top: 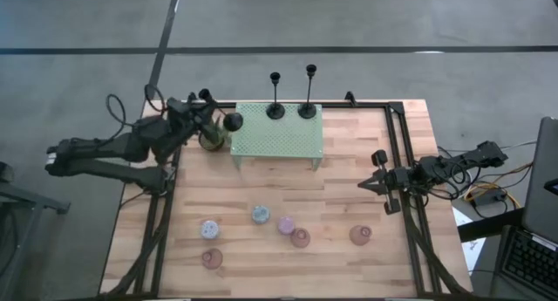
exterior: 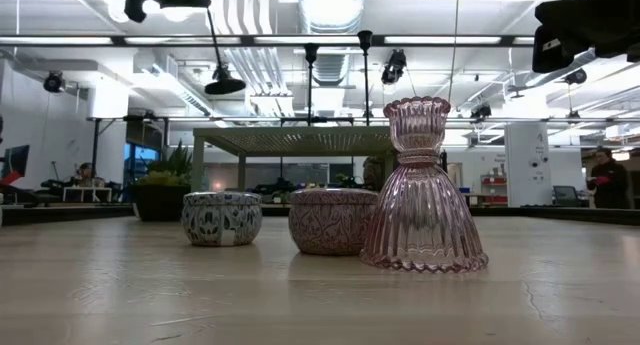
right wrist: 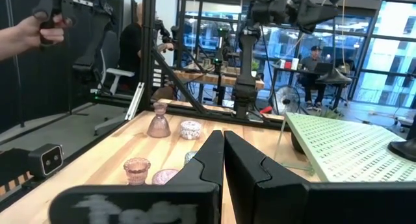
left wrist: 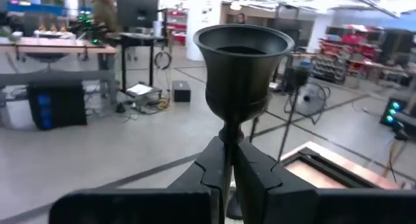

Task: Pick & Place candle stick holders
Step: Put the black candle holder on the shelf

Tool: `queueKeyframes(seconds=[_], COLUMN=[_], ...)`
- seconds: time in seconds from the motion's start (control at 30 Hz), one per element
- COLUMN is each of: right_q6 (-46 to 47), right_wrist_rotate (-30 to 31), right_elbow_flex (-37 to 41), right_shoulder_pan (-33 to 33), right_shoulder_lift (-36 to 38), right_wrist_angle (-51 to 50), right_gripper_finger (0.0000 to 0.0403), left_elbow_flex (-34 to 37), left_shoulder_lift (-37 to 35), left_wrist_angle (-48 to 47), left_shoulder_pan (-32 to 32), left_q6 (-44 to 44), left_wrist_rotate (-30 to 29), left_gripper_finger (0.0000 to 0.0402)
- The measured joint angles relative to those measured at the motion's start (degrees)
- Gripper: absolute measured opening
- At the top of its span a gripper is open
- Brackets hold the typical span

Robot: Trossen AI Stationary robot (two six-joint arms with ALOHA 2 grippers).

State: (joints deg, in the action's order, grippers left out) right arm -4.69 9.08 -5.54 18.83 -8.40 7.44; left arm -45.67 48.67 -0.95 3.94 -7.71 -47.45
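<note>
L hand (left wrist: 227, 165) clamped on stem of black candlestick (left wrist: 242, 62) beside shelf's (top: 277, 135) left end, cup up, long axis looks vertical; R hand (top: 364, 185) closed, empty, at desk's (top: 331, 205) right edge.

Wooden table (top: 349, 188): green shelf (top: 277, 135), perhaps 6 cup holders (top: 300, 238).

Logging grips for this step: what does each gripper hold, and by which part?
The left gripper clamps a black candlestick by its thin stem, under the cup. The right gripper is shut on nothing.
</note>
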Motion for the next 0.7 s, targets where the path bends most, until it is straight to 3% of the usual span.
queueKeyframes(seconds=[0.3, 0.7], right_q6=[0.01, 0.00], right_wrist_rotate=[0.02, 0.00], right_elbow_flex=[0.00, 0.00], right_shoulder_pan=[0.00, 0.00], right_shoulder_lift=[0.00, -0.13], right_wrist_angle=[0.02, 0.02], right_gripper_finger=[0.0008, 0.0008], left_elbow_flex=[-2.74, -17.06], left_shoulder_lift=[10.11, 21.97], left_wrist_angle=[0.14, -3.74], left_shoulder_pan=[10.68, 16.99], left_q6=[-7.37, -2.83], left_wrist_rotate=[12.37, 12.42], left_gripper_finger=[0.0021, 0.0021])
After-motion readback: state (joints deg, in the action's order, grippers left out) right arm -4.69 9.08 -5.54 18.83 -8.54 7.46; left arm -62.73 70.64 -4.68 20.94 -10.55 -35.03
